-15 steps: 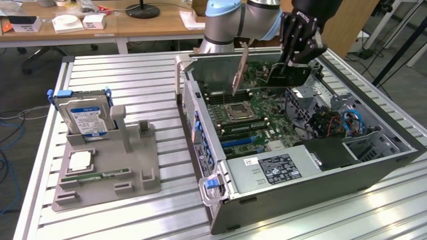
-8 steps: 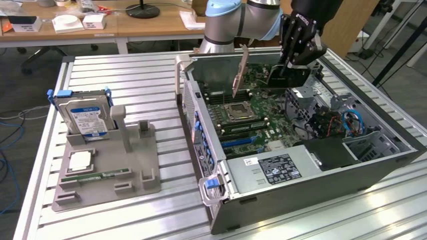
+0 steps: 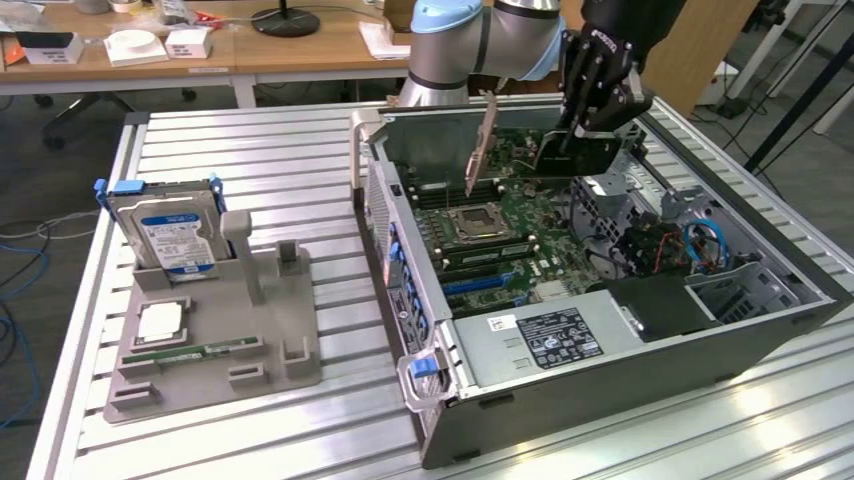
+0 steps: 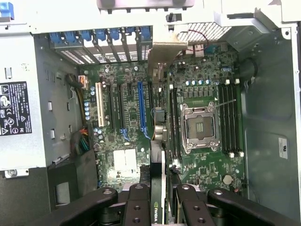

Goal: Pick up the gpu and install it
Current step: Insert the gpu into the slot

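Note:
The gpu [image 3: 567, 155] hangs on edge above the open computer case [image 3: 747, 330], over the far part of the motherboard [image 3: 514, 265]. Its green card and black shroud point down, and its silver end bracket [image 3: 481, 145] faces the exterior view's left. My gripper [image 3: 583, 135] is opening on the card's top edge. In the wrist view the gpu [image 4: 159, 155] appears edge-on between my black fingers [image 4: 138, 207]. It runs over the board between the blue expansion slot [image 4: 141, 106] and the CPU socket [image 4: 198, 126], and its bracket [image 4: 162, 59] reaches toward the case's rear slot openings.
On the exterior view's left, a grey fixture [image 3: 267, 340] on the slatted table holds an upright hard drive with a blue label [image 3: 171, 235], a silver chip [image 3: 160, 320] and a thin green memory stick [image 3: 200, 352]. A power supply [image 3: 547, 335] and cables [image 3: 667, 250] sit inside the case.

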`<state>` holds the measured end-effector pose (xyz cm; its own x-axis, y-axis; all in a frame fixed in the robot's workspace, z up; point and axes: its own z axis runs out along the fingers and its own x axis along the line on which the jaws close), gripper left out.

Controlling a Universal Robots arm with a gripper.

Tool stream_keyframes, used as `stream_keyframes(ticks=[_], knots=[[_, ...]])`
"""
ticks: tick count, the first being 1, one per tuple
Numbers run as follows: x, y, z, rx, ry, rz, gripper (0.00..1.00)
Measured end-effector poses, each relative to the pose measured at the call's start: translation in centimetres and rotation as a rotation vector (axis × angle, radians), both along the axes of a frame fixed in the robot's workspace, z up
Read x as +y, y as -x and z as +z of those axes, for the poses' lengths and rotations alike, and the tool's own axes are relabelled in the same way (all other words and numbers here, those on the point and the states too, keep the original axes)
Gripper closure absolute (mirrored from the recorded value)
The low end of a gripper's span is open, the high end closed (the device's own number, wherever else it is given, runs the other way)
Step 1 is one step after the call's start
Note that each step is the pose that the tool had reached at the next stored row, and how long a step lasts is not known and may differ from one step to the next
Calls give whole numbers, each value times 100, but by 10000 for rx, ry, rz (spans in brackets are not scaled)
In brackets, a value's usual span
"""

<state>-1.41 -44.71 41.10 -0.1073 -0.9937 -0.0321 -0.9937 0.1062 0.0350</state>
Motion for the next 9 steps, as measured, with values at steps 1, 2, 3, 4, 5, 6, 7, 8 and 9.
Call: stream_keyframes(ticks=[1,2,3,4,5,6,7,8,9], knots=[[1,0,-4,-3,0,0,74],[3,1,-10,-5,0,-1,74],[5,0,-17,-6,-1,1,74],[7,0,-23,-6,0,3,74],[9,0,-29,-6,0,4,74],[11,0,-34,-5,1,6,74],[12,0,-39,-6,0,11,74],[13,0,-44,-6,0,21,74],[15,0,-51,-6,0,38,74]])
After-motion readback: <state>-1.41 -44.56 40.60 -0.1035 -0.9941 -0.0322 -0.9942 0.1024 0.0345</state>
